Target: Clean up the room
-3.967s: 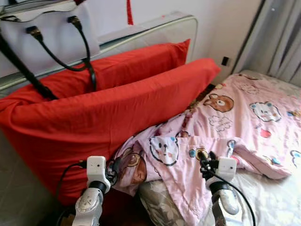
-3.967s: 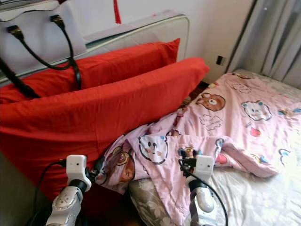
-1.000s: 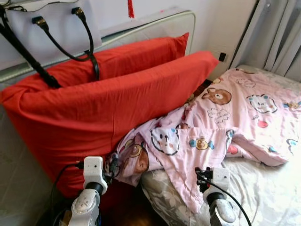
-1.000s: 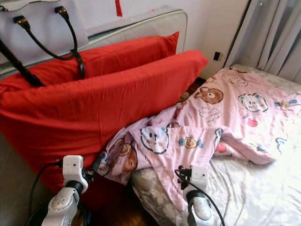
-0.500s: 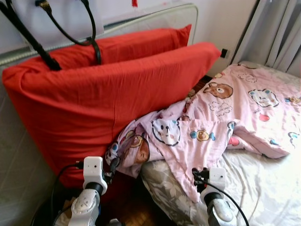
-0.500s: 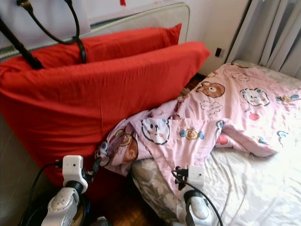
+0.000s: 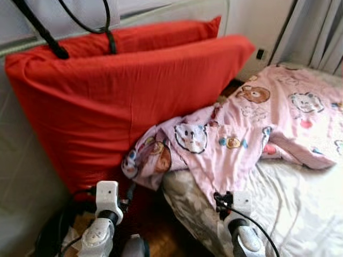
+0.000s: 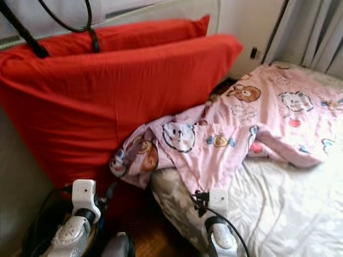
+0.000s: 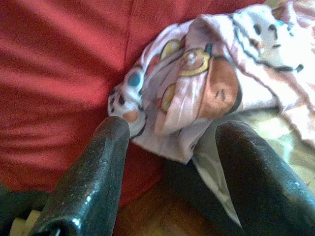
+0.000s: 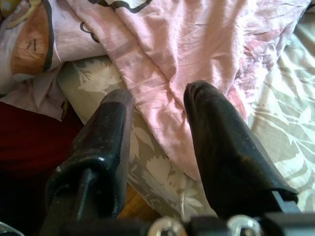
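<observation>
Hovering apart, both empty: left tool (image 9: 170,162) spread wide near the pink blanket (image 7: 236,134)'s bunched corner, right tool (image 10: 157,147) part-open over its hanging edge. Blanket sprawls across the bed (image 7: 300,198), against red pillows (image 7: 123,91). Soft, light, floppy; grip a gathered fold. Versus earlier: camera tilted lower, tools farther from cloth.

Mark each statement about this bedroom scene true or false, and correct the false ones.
1. The pink cartoon-print blanket hangs over the bed's corner. True.
2. The left gripper is shut on the blanket. False: its fingers are open, with nothing between them.
3. The large red pillows lie flat on the floor. False: they stand on edge beside the bed.
4. The right gripper is open above the blanket's edge. True.
5. The grey leaf-print sheet shows beneath the blanket. True.
</observation>
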{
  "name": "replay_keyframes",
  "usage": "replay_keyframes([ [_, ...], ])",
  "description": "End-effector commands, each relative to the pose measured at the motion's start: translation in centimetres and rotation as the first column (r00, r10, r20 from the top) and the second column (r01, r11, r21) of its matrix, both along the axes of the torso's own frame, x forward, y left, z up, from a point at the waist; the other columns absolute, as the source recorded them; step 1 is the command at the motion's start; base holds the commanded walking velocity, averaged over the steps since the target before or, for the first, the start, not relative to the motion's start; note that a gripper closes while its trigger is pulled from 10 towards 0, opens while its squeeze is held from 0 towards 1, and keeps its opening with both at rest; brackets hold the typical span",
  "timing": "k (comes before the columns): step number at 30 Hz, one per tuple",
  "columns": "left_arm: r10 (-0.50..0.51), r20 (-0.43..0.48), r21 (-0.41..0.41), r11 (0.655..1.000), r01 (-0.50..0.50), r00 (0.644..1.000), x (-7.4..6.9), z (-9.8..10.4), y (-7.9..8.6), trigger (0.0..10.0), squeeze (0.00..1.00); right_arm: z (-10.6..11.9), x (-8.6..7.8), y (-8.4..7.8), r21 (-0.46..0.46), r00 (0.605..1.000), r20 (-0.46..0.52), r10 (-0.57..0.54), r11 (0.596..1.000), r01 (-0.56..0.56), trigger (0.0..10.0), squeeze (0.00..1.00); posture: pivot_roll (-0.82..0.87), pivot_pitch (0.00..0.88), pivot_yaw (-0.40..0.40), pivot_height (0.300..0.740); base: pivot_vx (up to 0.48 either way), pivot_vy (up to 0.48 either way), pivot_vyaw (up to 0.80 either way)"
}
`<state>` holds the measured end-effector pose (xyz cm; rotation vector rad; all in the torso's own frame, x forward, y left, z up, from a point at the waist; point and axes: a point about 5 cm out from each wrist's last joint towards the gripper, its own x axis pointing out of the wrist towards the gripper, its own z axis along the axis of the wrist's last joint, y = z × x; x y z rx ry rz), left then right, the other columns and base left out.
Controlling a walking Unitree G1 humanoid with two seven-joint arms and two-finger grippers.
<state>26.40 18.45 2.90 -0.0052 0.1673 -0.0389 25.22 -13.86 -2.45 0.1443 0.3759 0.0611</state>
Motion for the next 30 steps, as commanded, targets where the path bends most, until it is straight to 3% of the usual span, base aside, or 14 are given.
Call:
replay_keyframes([
  [1, -0.001, -0.003, 0.011, 1.000, 0.001, 1.000, -0.2, 0.2, 0.4, 10.0, 0.00, -0.1, 0.1, 0.3, -0.010, 1.000, -0.016, 0.021, 1.000, -0.022, 10.0, 0.00, 0.00, 0.082, -0.018, 0.651, 0.000, 0.000, 0.00],
  [4, 0.002, -0.001, 0.019, 1.000, -0.002, 1.000, -0.2, 0.4, 1.0, 10.0, 0.00, -0.3, 0.2, 0.4, -0.033, 0.998, -0.059, 0.028, 0.999, -0.030, 10.0, 0.00, 0.01, 0.097, -0.019, 0.651, 0.000, 0.000, 0.00],
  [9, 0.007, 0.009, 0.026, 1.000, -0.007, 1.000, 0.0, 0.9, 1.3, 10.0, 0.00, 0.2, 0.6, 0.6, -0.023, 0.999, -0.021, 0.026, 0.999, -0.027, 10.0, 0.00, 0.01, 0.115, -0.019, 0.636, 0.000, 0.000, 0.00],
  [19, -0.007, 0.048, 0.019, 1.000, 0.006, 0.999, 0.4, 2.3, 0.7, 10.0, 0.00, 0.8, 2.2, 0.4, -0.017, 0.998, -0.068, -0.017, 1.000, 0.016, 10.0, 0.00, 0.04, 0.192, -0.029, 0.636, 0.000, 0.000, 0.00],
  [27, 0.006, 0.080, 0.015, 1.000, -0.007, 0.997, -0.3, 3.8, 0.9, 10.0, 0.00, 1.8, 4.0, 0.1, -0.060, 0.994, -0.102, -0.026, 0.998, 0.020, 10.0, 0.00, 0.08, 0.268, -0.044, 0.622, 0.000, 0.000, 0.00],
  [30, 0.013, 0.080, 0.013, 1.000, -0.014, 0.997, -1.3, 4.2, 0.9, 10.0, 0.00, 2.3, 4.6, -0.2, -0.084, 0.995, -0.097, -0.034, 0.996, 0.026, 10.0, 0.00, 0.10, 0.301, -0.048, 0.622, 0.000, 0.000, 0.00],
])
